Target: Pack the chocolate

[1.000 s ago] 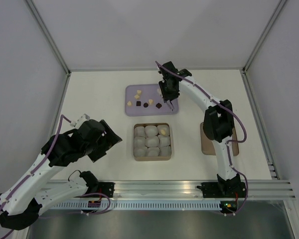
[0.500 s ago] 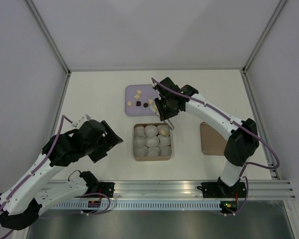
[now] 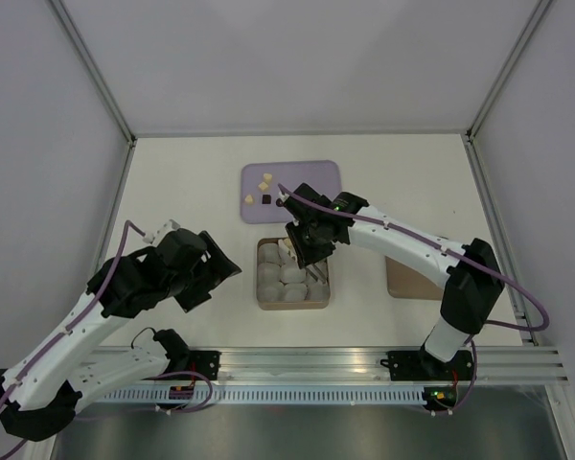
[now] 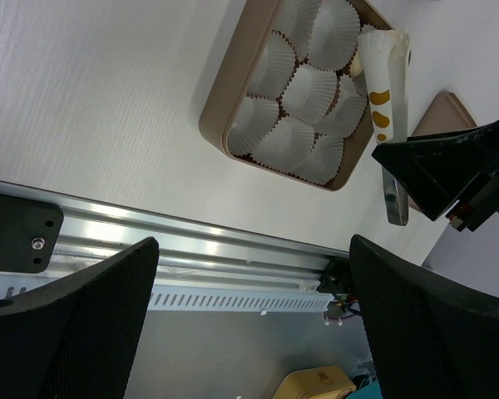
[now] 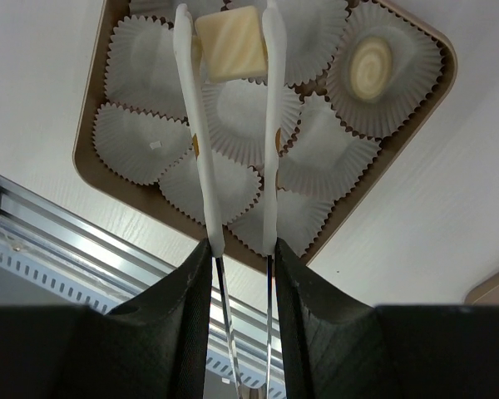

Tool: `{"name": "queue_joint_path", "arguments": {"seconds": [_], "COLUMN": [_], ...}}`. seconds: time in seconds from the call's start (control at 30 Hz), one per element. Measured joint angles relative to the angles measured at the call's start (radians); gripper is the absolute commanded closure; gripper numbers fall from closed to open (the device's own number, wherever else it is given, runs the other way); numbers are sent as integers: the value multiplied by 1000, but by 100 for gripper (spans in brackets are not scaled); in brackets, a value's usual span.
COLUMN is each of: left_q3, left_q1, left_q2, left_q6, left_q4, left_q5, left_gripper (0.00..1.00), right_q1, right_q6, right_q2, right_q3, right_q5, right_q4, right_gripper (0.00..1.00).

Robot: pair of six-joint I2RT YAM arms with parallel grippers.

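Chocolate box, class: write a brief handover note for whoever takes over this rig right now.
Left hand: open, empty, hanging near the box.
Right hand: shut on the tongs, which pinch a square cream chocolate above the paper cups.
Done: one round cream chocolate sits in a corner cup.
To do: drop this piece into a cup, then fetch the chocolates on the purple tray.
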Motion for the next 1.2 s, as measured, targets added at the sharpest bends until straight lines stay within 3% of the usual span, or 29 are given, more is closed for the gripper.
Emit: {"name": "queue_joint_path", "arguments": {"seconds": [1.2], "left_q3": [-23], "left_q1": [0], "left_q2": [15], "left_q6": [0], "left_q4": [17], "left_q5": [-1], "left_gripper": [0], "right_q1": [0], "right_q6": [52], "right_q2": [137], "right_q3": [-28], "right_q5": [21], "right_q4": [51], "right_gripper": [78]}}
